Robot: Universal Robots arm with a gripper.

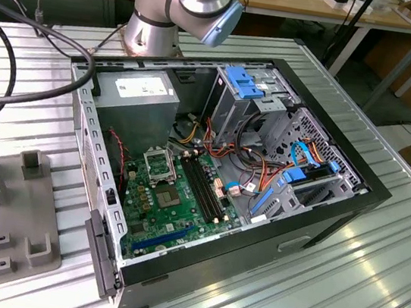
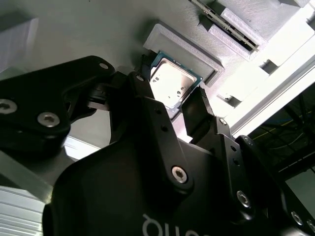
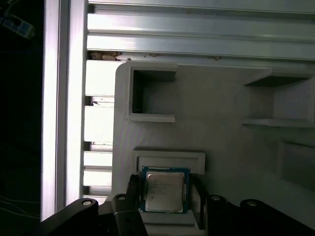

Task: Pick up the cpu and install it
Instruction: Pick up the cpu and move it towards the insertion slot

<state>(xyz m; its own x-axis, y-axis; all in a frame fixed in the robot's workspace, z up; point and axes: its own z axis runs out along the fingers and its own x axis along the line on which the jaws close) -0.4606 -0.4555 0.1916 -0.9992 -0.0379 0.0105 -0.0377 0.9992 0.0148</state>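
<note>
**Tool position.** We find the gripper point(image 3: 165, 196) lowered over the grey fixture tray point(image 3: 231, 93). In the exterior view this tray lies on the slatted table point(image 1: 339, 295) at that view's left, beside the open computer case point(image 1: 372, 196).

**Part position.** The cpu point(image 3: 165, 191) sits in a shallow framed nest point(image 3: 170, 160) on the tray, metal top facing up. It lies directly between the fingertips point(image 3: 134, 191), centred on the tool, with no sideways offset that we can make out. The part is square, so no long axis governs. The grip line runs across two opposite edges.

**Tool state.** In both wrist views the fingers are drawn in to the chip's width and appear to bear on those edges. We therefore judge the tool closed on the cpu. We cannot tell whether the chip has left the nest floor.

**Target.** The socket point(image 1: 159, 167), metal-framed with a dark centre, lies inside the case. It is well apart from the tray, toward the exterior view's right.
</note>
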